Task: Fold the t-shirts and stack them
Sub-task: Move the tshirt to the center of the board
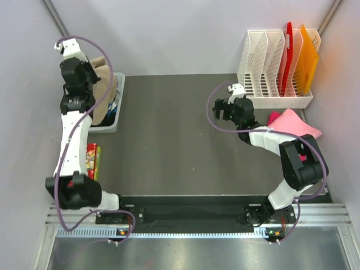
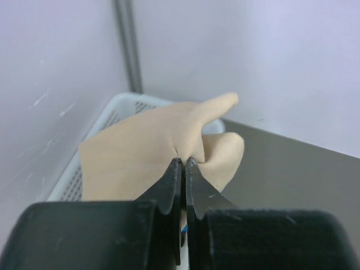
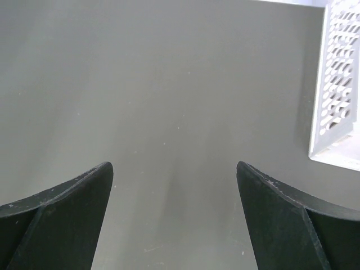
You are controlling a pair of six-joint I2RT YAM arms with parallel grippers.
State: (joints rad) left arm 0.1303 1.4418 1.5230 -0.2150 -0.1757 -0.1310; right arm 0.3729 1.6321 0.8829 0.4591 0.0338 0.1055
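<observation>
A beige t-shirt (image 1: 104, 90) hangs bunched over the white basket (image 1: 119, 101) at the far left of the table. My left gripper (image 1: 85, 70) is shut on a fold of that shirt; the left wrist view shows the cloth (image 2: 146, 152) pinched between my closed fingers (image 2: 184, 163), above the basket (image 2: 115, 109). A pink t-shirt (image 1: 292, 124) lies crumpled at the right edge of the table. My right gripper (image 1: 222, 109) is open and empty over the bare dark mat (image 3: 169, 112), left of the pink shirt.
A white file rack (image 1: 273, 73) with red and orange folders (image 1: 301, 59) stands at the back right; its corner shows in the right wrist view (image 3: 337, 84). A colourful packet (image 1: 93, 160) lies by the left edge. Grey walls enclose the table.
</observation>
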